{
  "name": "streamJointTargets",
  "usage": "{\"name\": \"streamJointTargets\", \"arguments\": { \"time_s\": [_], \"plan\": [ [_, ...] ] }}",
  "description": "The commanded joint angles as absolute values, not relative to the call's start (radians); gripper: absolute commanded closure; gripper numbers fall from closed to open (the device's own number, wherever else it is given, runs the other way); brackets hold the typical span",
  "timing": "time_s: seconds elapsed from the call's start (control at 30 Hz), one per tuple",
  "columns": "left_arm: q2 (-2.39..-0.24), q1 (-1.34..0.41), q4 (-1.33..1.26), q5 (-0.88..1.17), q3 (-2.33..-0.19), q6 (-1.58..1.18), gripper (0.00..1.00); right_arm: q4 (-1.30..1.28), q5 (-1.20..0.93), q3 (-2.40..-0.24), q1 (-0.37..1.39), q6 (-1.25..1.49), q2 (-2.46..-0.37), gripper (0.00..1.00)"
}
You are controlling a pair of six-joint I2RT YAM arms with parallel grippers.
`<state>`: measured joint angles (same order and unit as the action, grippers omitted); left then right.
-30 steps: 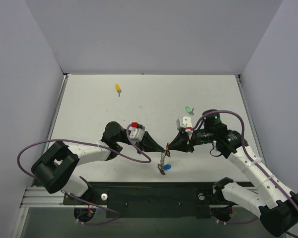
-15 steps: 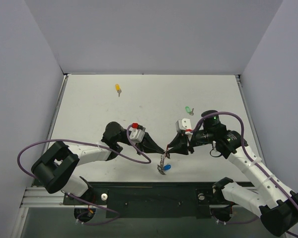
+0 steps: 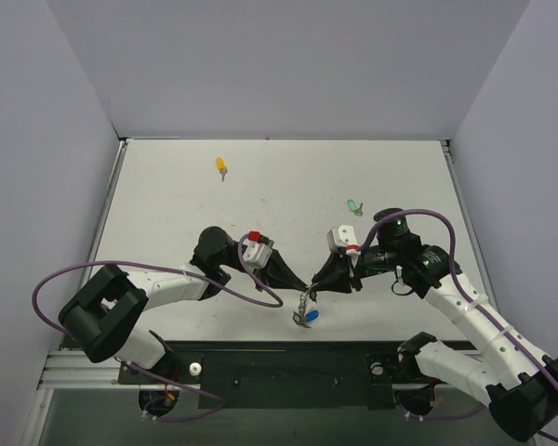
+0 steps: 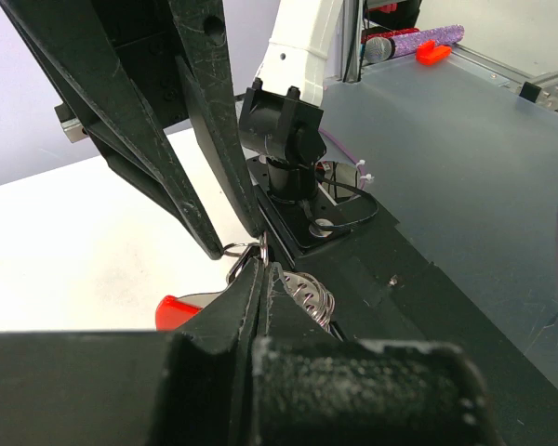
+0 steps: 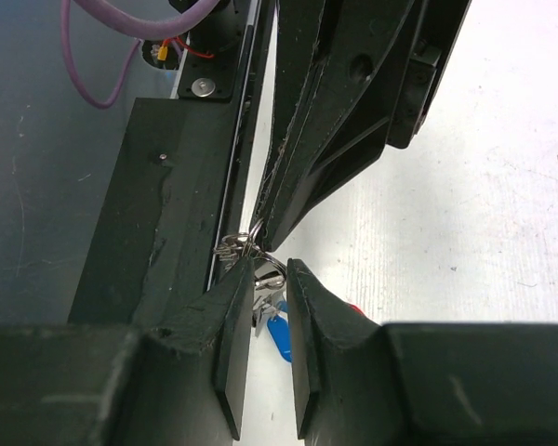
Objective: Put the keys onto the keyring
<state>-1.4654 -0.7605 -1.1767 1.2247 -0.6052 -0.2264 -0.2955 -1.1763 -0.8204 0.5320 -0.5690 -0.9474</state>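
Observation:
My left gripper is shut on the silvery keyring, which hangs just over the table's near edge. In the left wrist view the shut jaws pinch the wire ring, with its red tag below. My right gripper meets it tip to tip; its jaws stand a narrow gap apart around the ring. A blue-headed piece dangles under the ring. The yellow key lies far back left. The green key lies behind the right wrist. The black key is not visible.
The black mounting rail with both arm bases runs along the near edge, right under the hanging ring. Purple cables loop beside each arm. Grey walls enclose the table on three sides.
The right gripper has shifted slightly toward the near edge. The yellow and green keys have not moved.

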Motion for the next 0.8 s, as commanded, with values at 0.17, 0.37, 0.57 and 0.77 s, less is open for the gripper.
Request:
{"name": "streamJointTargets", "arguments": {
  "time_s": [0.17,0.37,0.57,0.77],
  "plan": [
    [-1.437,-0.765,-1.184,1.256,-0.664,-0.221,1.0,-0.287,-1.227,-0.792,0.554,-0.577,-0.95,0.79],
    [-1.437,-0.767,-1.18,1.259,-0.669,-0.218,1.0,-0.288,-1.235,-0.793,0.554,-0.571,-0.939,0.86],
    [-1.431,-0.767,-1.178,1.256,-0.664,-0.212,1.0,-0.302,-1.223,-0.792,0.548,-0.575,-0.934,0.9],
    [-1.419,-0.765,-1.203,1.229,-0.647,-0.207,1.0,-0.336,-1.183,-0.788,0.549,-0.603,-0.93,0.92]
  ]
}}
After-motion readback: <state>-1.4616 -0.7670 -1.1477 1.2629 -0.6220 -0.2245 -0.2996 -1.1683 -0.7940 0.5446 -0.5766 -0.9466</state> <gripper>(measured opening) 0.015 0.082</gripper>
